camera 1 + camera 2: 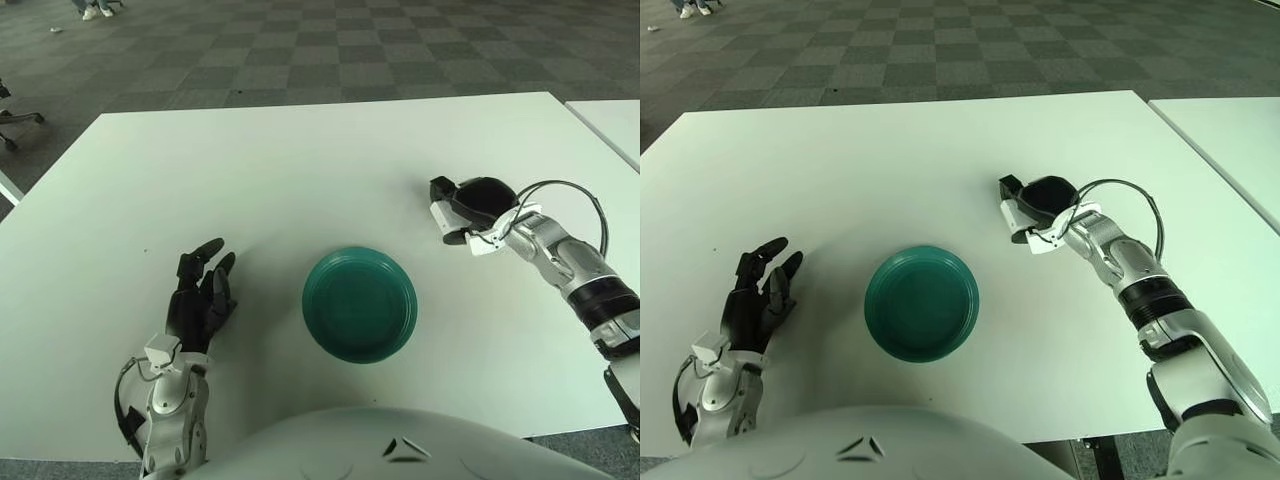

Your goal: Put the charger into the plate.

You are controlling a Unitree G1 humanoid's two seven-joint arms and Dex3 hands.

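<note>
on the white table [300, 160], toward its right side, the right hand [468, 205] is seen reaching inward from the right edge, its silver forearm and a looping black cable trailing behind it. the dark fingers [1045, 192] are curled over a small white charger [442, 218], which shows at the left, inner side of the hand, partly covered from above by the black fingers and palm. only the charger's white end pokes out past the fingers toward the middle of the table. the charger is taken to be clasped in the hand, though whether it is lifted clear of the table or still touching it cannot be told.

near the front centre of the table a round green plate [360, 304] is set, with nothing lying in it. the charger is held up and to the right of the plate, apart from its rim, with bare tabletop between them.

at the front left, the left hand [203, 293] shows beside the plate, on the plate's left and well apart from it. its black fingers are loosely spread, pointing away from the robot, and nothing is held in them.

beyond the table a grey chequered carpet [330, 45] is visible, and the corner of a second white table [610, 120] is seen at the far right.
</note>
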